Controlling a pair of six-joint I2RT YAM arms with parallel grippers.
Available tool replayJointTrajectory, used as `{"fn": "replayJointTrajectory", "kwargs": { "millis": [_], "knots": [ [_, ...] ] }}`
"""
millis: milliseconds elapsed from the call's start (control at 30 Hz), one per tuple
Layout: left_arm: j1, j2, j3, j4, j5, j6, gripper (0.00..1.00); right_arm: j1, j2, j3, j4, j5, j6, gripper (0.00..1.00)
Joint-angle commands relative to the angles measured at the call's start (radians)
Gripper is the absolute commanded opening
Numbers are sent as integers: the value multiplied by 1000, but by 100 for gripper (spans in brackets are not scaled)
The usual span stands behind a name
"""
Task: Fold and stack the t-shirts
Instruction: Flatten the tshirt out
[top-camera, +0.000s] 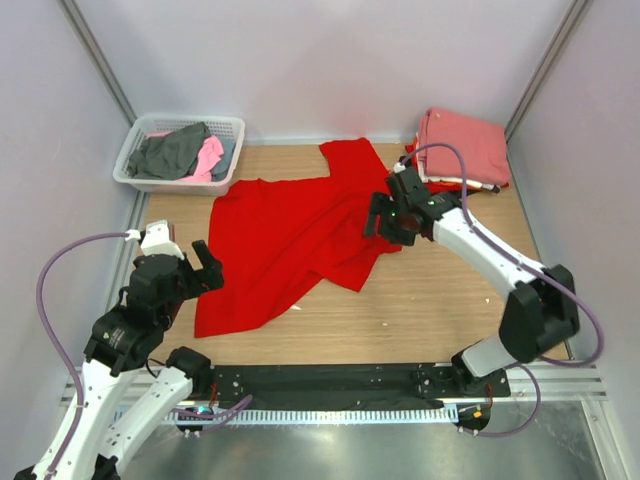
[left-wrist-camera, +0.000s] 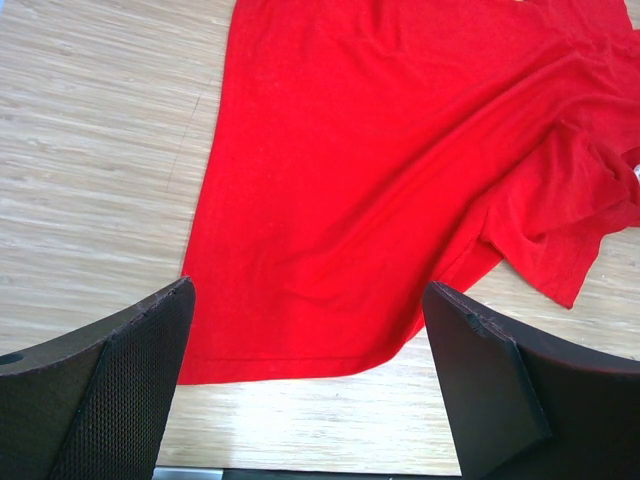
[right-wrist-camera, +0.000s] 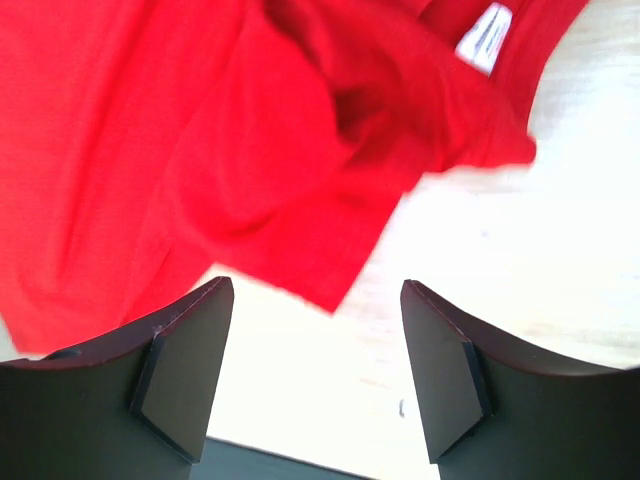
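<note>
The right pincer (right-wrist-camera: 315, 292) hangs spread wide and empty above the soft, crumpled red t-shirt (top-camera: 285, 240) on the wooden counter (top-camera: 430, 310). The left pincer (left-wrist-camera: 308, 290), also spread wide, hangs over its flat hem.

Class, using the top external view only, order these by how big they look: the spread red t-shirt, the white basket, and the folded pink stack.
1. Red t-shirt, clearly largest.
2-3. White basket and folded pink stack: near alike; the basket looks slightly wider, too close to rank.

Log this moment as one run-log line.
red t-shirt: spread out, rumpled, unfolded | left gripper: open, above hem | right gripper: open, empty, above shirt | pink stack: far right corner
</note>
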Motion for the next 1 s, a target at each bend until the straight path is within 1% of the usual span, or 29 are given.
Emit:
{"fn": "replayJointTrajectory", "kwargs": {
  "millis": [0, 67, 167, 267, 600, 800, 833, 900, 967],
  "knots": [
    [9, 3, -3, 43, -15, -1, 96, 7, -74, -111, 31, 51, -1, 74],
    [12, 6, -1, 45, -10, 2, 96, 7, -69, -175, 62, 48, 4, 74],
    [12, 6, -1, 45, -9, 3, 96, 7, -40, -226, 124, 25, 11, 73],
    [12, 3, -4, 46, -9, 2, 96, 7, 9, -222, 167, 22, 2, 72],
    [12, 0, -6, 46, -13, 2, 96, 7, 167, -154, 227, 40, -18, 68],
    [12, -13, -7, 48, -15, 3, 96, 5, 238, -145, 289, 26, -4, 57],
    [12, -13, -7, 48, -15, 5, 96, 7, 239, -147, 293, 22, -5, 54],
    [12, -13, -7, 48, -16, 5, 96, 5, 238, -151, 304, 23, -5, 52],
    [12, -11, -7, 48, -16, 5, 96, 7, 224, -167, 322, 23, -7, 44]
  ]
}}
